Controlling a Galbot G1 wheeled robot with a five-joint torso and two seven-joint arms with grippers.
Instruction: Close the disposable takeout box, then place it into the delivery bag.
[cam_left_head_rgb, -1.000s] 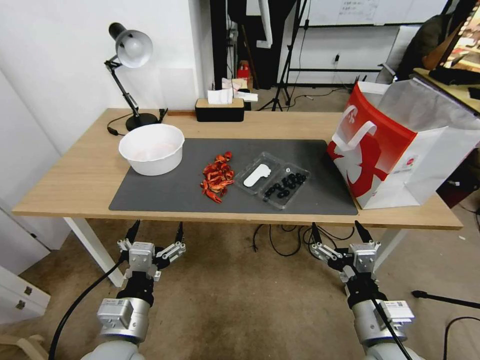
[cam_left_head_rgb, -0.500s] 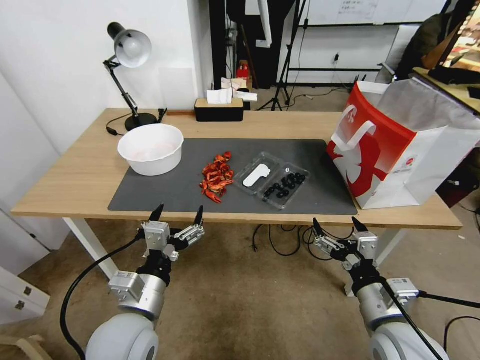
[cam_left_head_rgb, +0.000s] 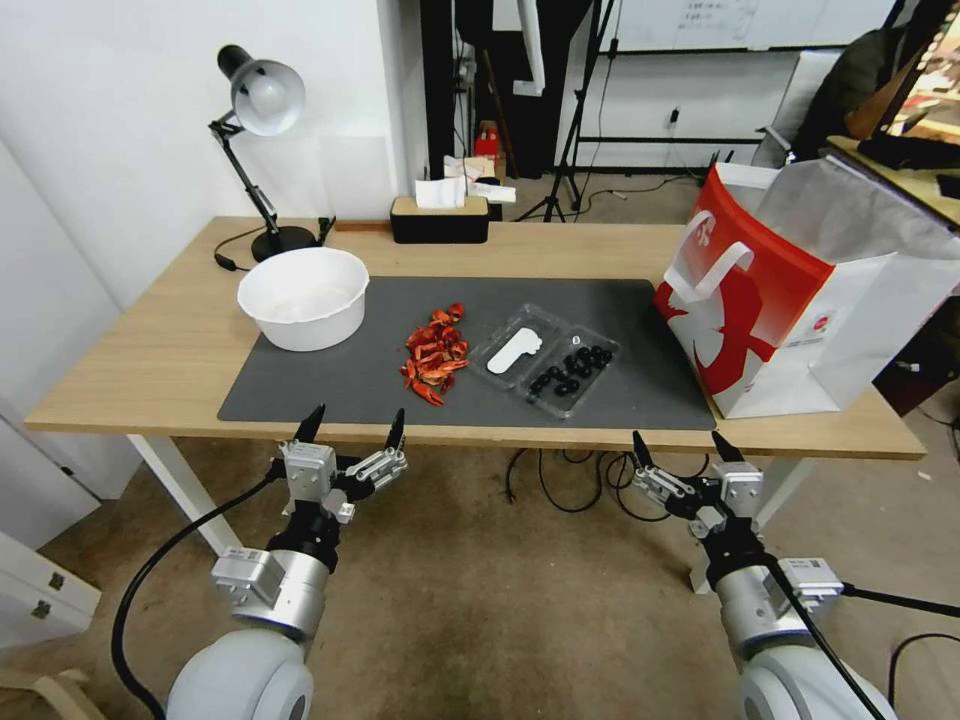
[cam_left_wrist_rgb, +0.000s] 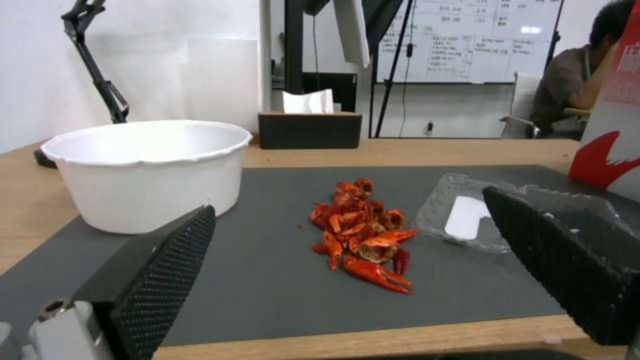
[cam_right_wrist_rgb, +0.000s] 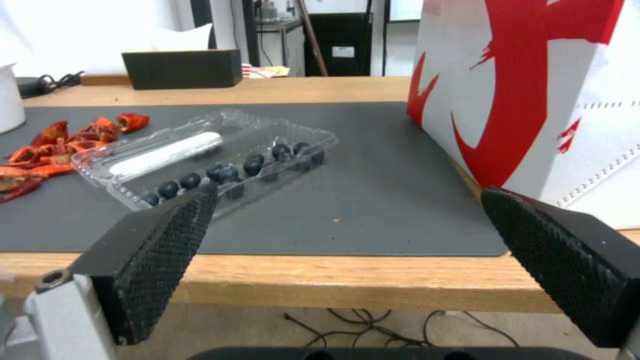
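The small clear plastic hinged takeout box (cam_left_head_rgb: 545, 361) is lying open on the dark grey mat (cam_left_head_rgb: 330, 385), white label in one half, black round pieces in the other. The large red-and-white delivery bag (cam_left_head_rgb: 800, 290) is standing beside the mat. The left gripper (cam_left_head_rgb: 352, 425) and right gripper (cam_left_head_rgb: 682, 448) are held in front of the wooden table's (cam_left_head_rgb: 150, 350) front edge, fingers spread apart, gripping nothing.

a wooden table (cam_left_head_rgb: 150, 370) carries a dark grey mat (cam_left_head_rgb: 340, 385). on the mat's left end stands a white round bowl (cam_left_head_rgb: 303, 297), and near the middle lies a heap of red crayfish shells (cam_left_head_rgb: 433, 355). behind the bowl a black desk lamp (cam_left_head_rgb: 255, 140) stands on the bare wood. a black tissue box (cam_left_head_rgb: 439, 220) sits at the table's far edge.
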